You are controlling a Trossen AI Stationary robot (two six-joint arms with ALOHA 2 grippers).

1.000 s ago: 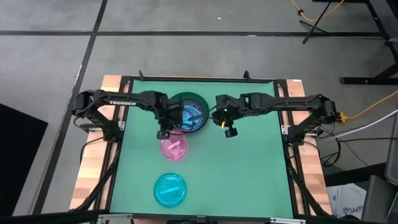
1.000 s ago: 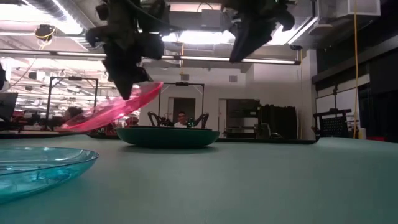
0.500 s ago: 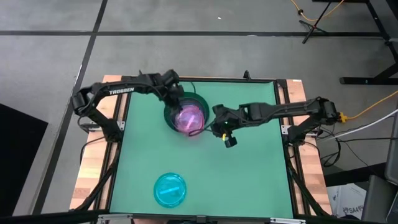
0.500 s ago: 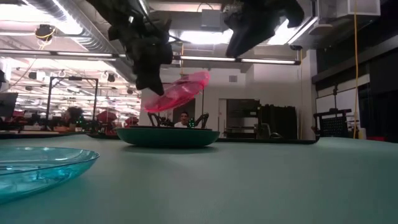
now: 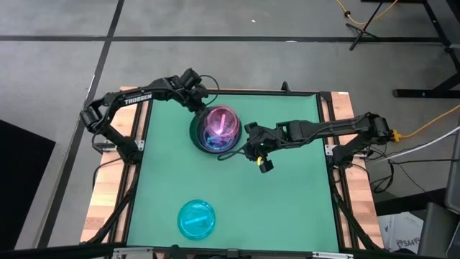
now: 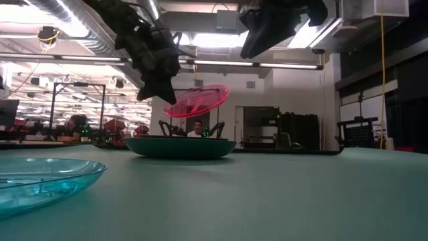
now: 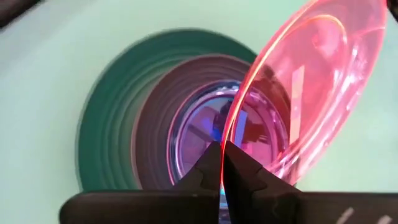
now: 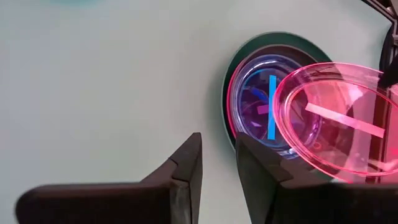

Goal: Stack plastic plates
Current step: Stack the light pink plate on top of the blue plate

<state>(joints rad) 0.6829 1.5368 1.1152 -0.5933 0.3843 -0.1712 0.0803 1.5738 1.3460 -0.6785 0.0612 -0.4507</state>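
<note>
Pink plate (image 6: 196,100) pinched at its rim by left gripper (image 7: 222,163), above green plate (image 6: 180,146) and its stack, still tilted now, less tilted than 0.5 s ago. Right gripper (image 8: 217,157) beside stack, jaws slightly apart, empty. Cyan plate (image 5: 196,219) well apart.

Translucent pink plate (image 5: 221,124), dark green plate (image 6: 179,146), cyan plate (image 5: 196,219), green table (image 5: 287,194).

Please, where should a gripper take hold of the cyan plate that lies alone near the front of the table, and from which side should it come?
Probably at the rim. The cyan plate lies flat and right way up on the table, and in the low view its thin rim stands slightly above the surface. Come from above at the edge, one finger inside, one outside. No other object stands beside it.
</note>
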